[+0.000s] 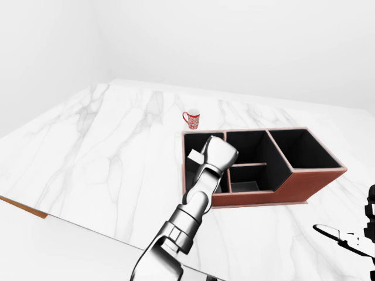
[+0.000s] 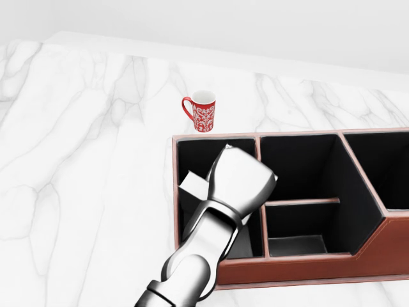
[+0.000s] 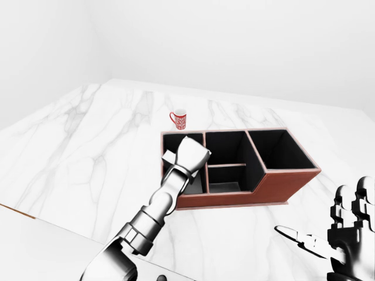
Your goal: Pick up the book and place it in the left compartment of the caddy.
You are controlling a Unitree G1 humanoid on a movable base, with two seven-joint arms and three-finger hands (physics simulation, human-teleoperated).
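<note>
The brown caddy (image 2: 300, 135) with black compartments lies on the white marble counter. My left hand (image 2: 238, 182) reaches down into its left compartment (image 2: 195, 157), seen from the back, so its fingers are hidden. A white corner of the book (image 2: 191, 187) sticks out from under the hand on its left side, inside that compartment and tilted. The hand appears shut on the book. My right hand (image 3: 337, 228) hovers low at the right of the right-eye view, fingers spread, holding nothing.
A red patterned mug (image 2: 202, 111) stands on the counter just above the caddy's left corner. The caddy's middle (image 2: 300, 160) and right (image 2: 383, 166) compartments hold nothing. The counter's near edge (image 1: 23, 208) runs along the lower left of the left-eye view.
</note>
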